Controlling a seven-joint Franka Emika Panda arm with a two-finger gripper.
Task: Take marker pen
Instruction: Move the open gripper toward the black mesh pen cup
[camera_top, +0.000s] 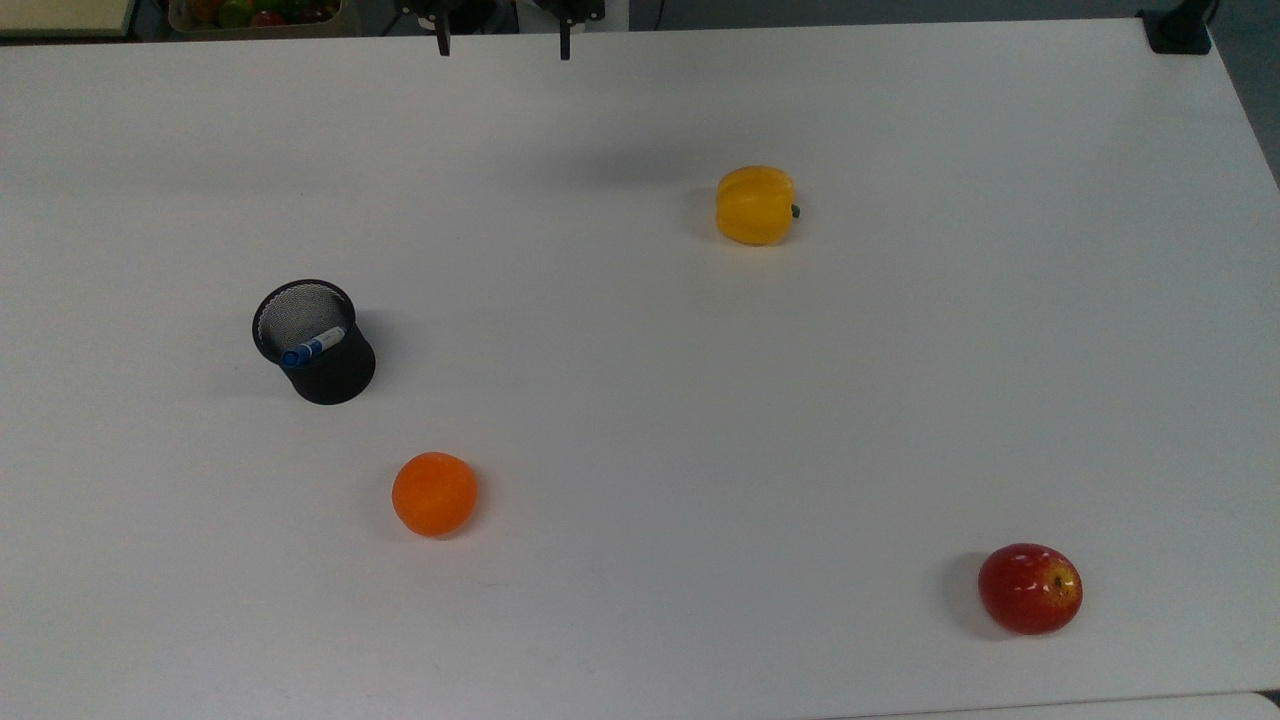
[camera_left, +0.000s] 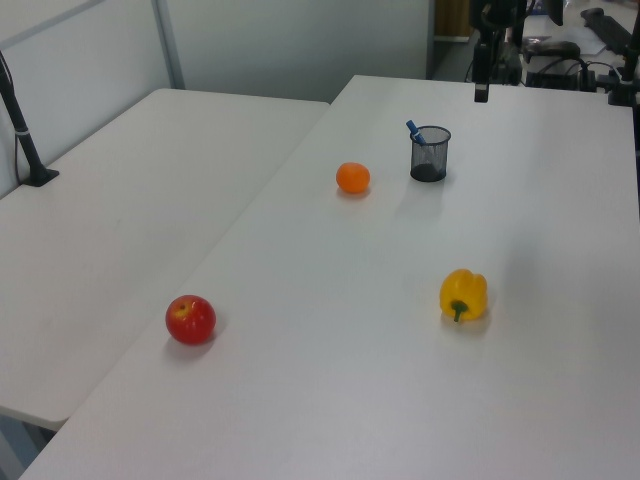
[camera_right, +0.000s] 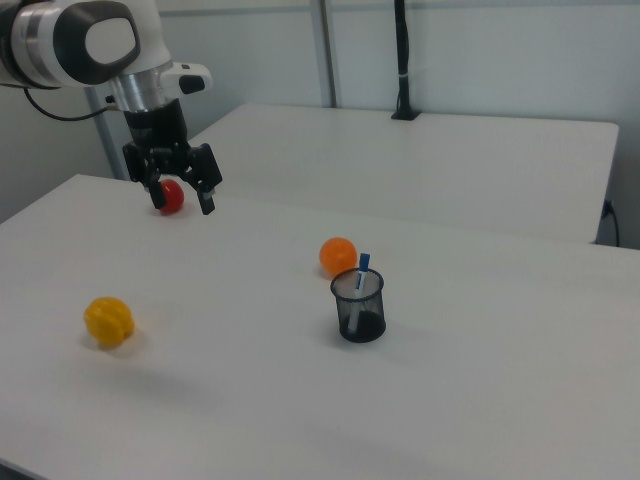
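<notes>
Right view: marker pen (camera_right: 362, 271) in mesh cup (camera_right: 359, 306) (pincer (camera_right: 182, 197) spread, apart).

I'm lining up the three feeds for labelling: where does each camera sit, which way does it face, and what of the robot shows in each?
Top view: high above, looking down on the white table; two fingers of the open end effector at the top edge.
Left view: raised beside the table, facing along it; the end effector hangs at the far end.
Right view: raised, opposite side; arm and end effector.
All share the mesh cup holding the marker pen.
</notes>
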